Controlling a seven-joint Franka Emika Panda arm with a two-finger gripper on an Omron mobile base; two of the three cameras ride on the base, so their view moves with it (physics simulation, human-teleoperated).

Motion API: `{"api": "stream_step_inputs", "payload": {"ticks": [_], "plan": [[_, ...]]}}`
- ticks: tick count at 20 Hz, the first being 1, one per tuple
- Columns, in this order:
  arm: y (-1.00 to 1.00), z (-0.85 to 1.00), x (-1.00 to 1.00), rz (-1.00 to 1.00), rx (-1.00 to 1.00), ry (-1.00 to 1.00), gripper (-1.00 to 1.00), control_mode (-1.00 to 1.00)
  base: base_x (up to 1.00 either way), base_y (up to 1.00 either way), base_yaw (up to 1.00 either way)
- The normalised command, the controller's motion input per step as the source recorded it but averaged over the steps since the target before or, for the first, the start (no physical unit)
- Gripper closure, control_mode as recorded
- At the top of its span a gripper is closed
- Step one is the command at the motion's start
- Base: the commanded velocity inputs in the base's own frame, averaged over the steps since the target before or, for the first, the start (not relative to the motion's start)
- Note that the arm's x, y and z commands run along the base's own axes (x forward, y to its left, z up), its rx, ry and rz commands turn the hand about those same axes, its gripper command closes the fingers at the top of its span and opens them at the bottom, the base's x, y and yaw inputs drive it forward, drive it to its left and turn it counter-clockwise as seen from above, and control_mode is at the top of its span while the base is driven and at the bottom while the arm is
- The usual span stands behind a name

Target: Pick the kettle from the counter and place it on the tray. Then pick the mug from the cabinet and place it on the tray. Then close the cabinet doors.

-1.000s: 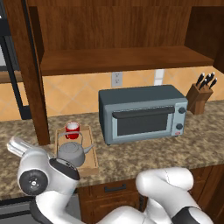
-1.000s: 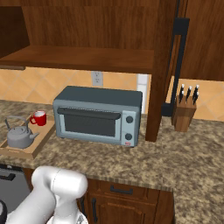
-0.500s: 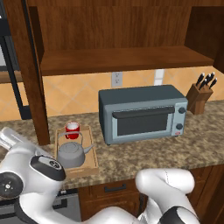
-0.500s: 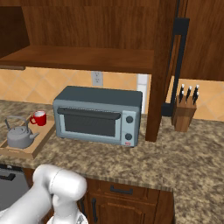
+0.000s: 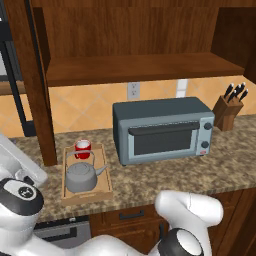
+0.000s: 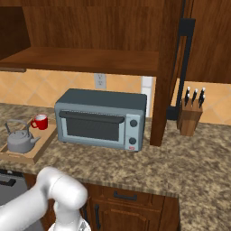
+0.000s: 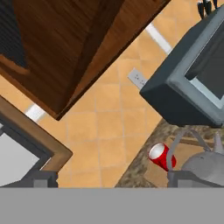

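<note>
Left base view, sweeping left to right: left cabinet door (image 5: 37,85) swung out edge-on at nine o'clock, then tray (image 5: 105,172) on the tabletop (image 5: 165,175) at seven o'clock, carrying both kettle (image 5: 80,177) and mug (image 5: 83,148). Squat grey kettle at the near end, wire handle arched up, spout toward three o'clock; little red mug just behind it at twelve, white inside showing. Toaster oven (image 5: 162,130) dead centre.

Looks like both placing steps done, with the cabinet (image 5: 140,67) wide open, so door-closing judged the step in hand.

Hand view: hand (image 7: 113,180) spread wide, gripping nothing, with dark door wood at eleven o'clock and mug and kettle down at five.

Right base view: right cabinet door (image 6: 167,67) open at one o'clock, black bar handle (image 6: 182,67) beside the knife block (image 6: 189,118).

Next move probably calls for getting the hand outside the left door and pushing it toward three o'clock, clear of the kettle's handle.
</note>
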Motion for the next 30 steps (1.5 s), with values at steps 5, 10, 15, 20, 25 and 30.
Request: {"api": "stream_step_inputs", "payload": {"ticks": [5,10,15,20,25,30], "plan": [[0.08,0.36,-0.18,-0.35,0.00,-0.04,-1.00,-1.00,0.00,0.00,0.00],[0.01,0.32,-0.21,-0.38,0.00,-0.02,-1.00,-1.00,0.00,0.00,0.00],[0.00,0.29,-0.16,-0.36,0.00,-0.01,-1.00,-1.00,0.00,0.00,0.00],[-0.20,0.26,-0.17,-0.31,0.00,0.00,-1.00,-1.00,0.00,0.00,0.00],[-0.65,0.17,-0.30,-0.29,0.08,0.00,-1.00,-1.00,0.00,0.00,0.00],[-0.57,0.36,-0.28,-0.48,0.15,0.07,-1.00,-1.00,0.00,0.00,0.00]]}}
